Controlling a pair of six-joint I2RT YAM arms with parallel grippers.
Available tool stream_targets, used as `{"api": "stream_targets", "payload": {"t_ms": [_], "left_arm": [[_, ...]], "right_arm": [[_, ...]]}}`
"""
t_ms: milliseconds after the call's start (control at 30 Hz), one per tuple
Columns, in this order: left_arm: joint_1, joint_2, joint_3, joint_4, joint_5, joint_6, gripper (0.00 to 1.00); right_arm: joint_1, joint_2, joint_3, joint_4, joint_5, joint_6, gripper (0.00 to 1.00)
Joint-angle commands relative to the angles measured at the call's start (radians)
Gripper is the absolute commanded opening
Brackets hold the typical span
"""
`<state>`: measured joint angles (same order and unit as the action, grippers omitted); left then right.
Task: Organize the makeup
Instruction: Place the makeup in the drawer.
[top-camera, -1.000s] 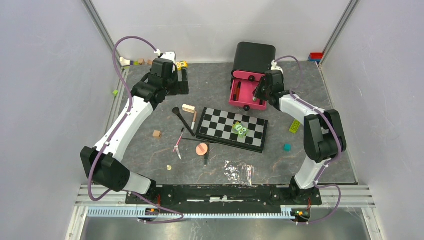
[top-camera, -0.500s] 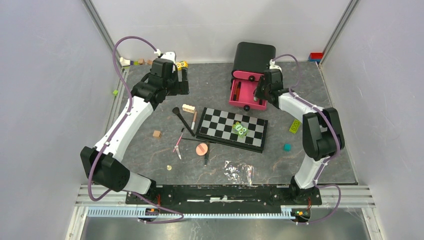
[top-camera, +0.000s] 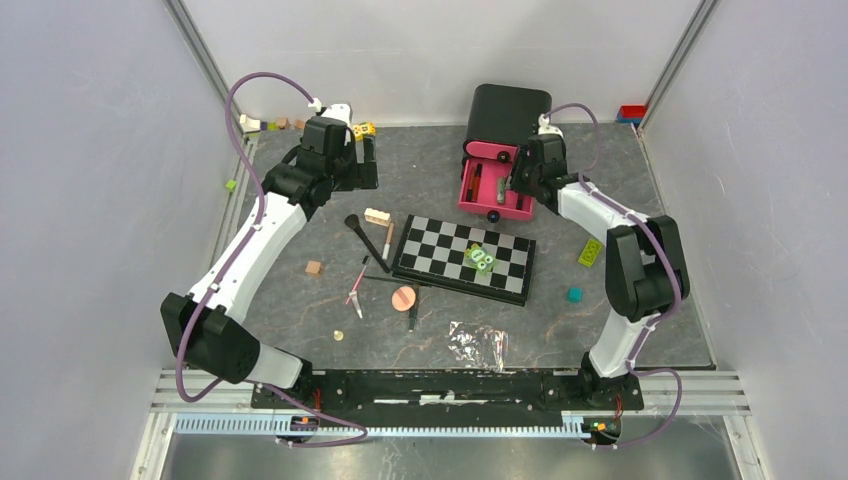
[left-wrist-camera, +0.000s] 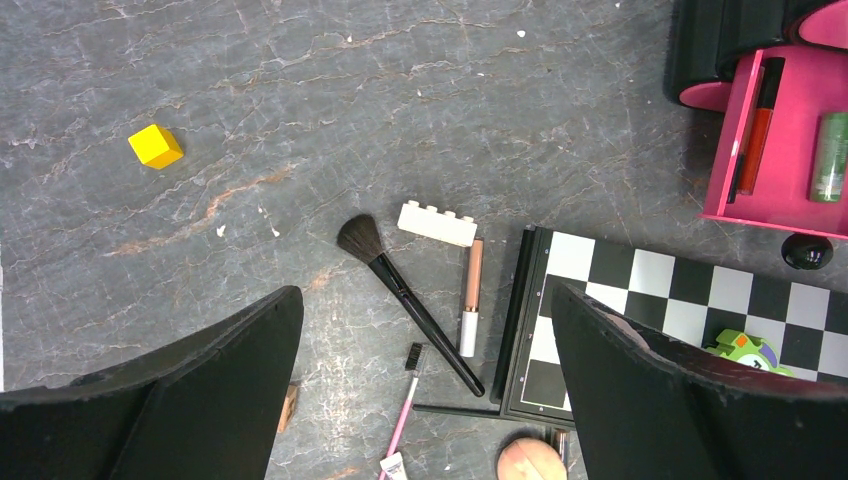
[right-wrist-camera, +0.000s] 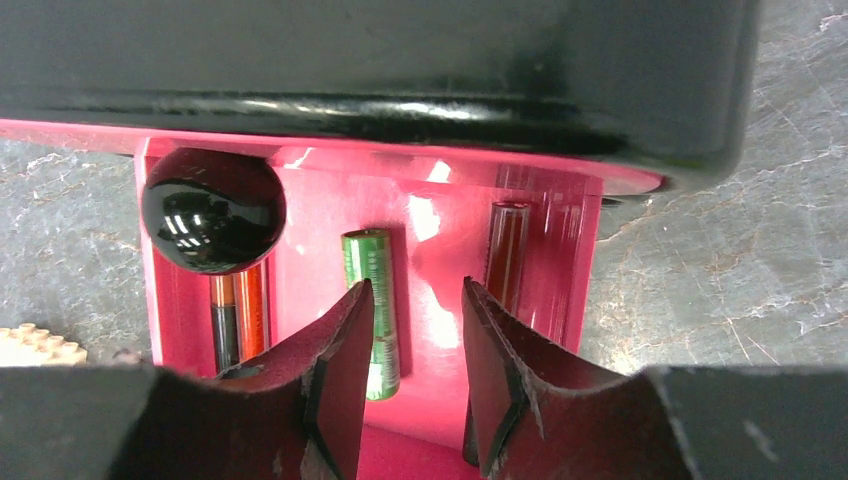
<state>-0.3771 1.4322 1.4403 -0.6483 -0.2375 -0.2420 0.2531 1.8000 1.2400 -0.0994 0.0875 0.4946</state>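
Observation:
My right gripper (right-wrist-camera: 417, 290) is open and empty, low over the open pink drawer (right-wrist-camera: 440, 240). In the drawer lie a green tube (right-wrist-camera: 372, 300), an orange-and-black stick (right-wrist-camera: 240, 305) and a dark red tube (right-wrist-camera: 505, 255). My left gripper (left-wrist-camera: 425, 295) is open and empty, high above the table. Below it lie the black brush (left-wrist-camera: 400, 290), a peach-and-white tube (left-wrist-camera: 471, 300), a pink pencil (left-wrist-camera: 405, 415), a dark pencil (left-wrist-camera: 455, 408) and the peach puff (left-wrist-camera: 530, 458). The brush (top-camera: 366, 237) and the puff (top-camera: 404, 298) also show in the top view. The black compact is not in view.
The drawer belongs to a black organiser (top-camera: 508, 115) at the back. The chequered board (top-camera: 450, 255) lies mid-table with a green toy (top-camera: 480, 258) on it. Toy blocks are scattered: white (left-wrist-camera: 436, 223), yellow (left-wrist-camera: 155, 146), wooden (top-camera: 314, 267), teal (top-camera: 574, 294). Clear wrap (top-camera: 478, 343) lies near the front.
My right gripper has shifted slightly back over the drawer, and the green tube now shows lying in it in the top view. The left arm has not moved.

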Motion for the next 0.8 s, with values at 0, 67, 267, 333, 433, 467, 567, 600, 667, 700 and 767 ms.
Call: {"api": "stream_targets", "payload": {"t_ms": [0,67,267,333,433,467,567,600,667,700,767], "left_arm": [[0.004,-0.025,0.005,0.034,-0.014,0.028,1.0],[0.004,-0.024,0.005,0.034,-0.016,0.029,1.0],[0.004,-0.017,0.015,0.024,-0.022,0.024,1.0],[0.003,-0.015,0.016,0.022,-0.025,0.023,1.0],[0.004,-0.014,0.014,0.021,-0.026,0.019,1.0],[0.003,-0.013,0.014,0.02,-0.026,0.017,1.0],[0.004,-0.012,0.015,0.013,-0.023,0.014,1.0],[0.004,-0.014,0.013,0.013,-0.024,0.014,1.0],[0.003,-0.015,0.012,0.008,-0.021,0.012,1.0],[0.004,-0.017,0.012,0.002,-0.018,0.011,1.0],[0.003,-0.023,0.005,-0.008,-0.008,0.002,1.0]], "right_arm": [[-0.004,-0.077,0.041,0.006,-0.012,-0.015,0.44],[-0.003,-0.113,0.02,0.008,-0.019,-0.016,0.45],[-0.003,-0.258,-0.112,0.027,-0.058,-0.032,0.45],[-0.003,-0.318,-0.167,0.029,-0.066,-0.057,0.46],[-0.003,-0.418,-0.251,0.019,-0.07,-0.11,0.46],[-0.003,-0.447,-0.269,0.006,-0.064,-0.133,0.47],[-0.003,-0.548,-0.326,-0.042,-0.045,-0.195,0.49],[-0.003,-0.584,-0.346,-0.057,-0.051,-0.217,0.5],[-0.003,-0.638,-0.379,-0.083,-0.078,-0.254,0.5],[-0.003,-0.663,-0.394,-0.095,-0.084,-0.271,0.51],[-0.003,-0.699,-0.416,-0.119,-0.139,-0.313,0.52]]}}
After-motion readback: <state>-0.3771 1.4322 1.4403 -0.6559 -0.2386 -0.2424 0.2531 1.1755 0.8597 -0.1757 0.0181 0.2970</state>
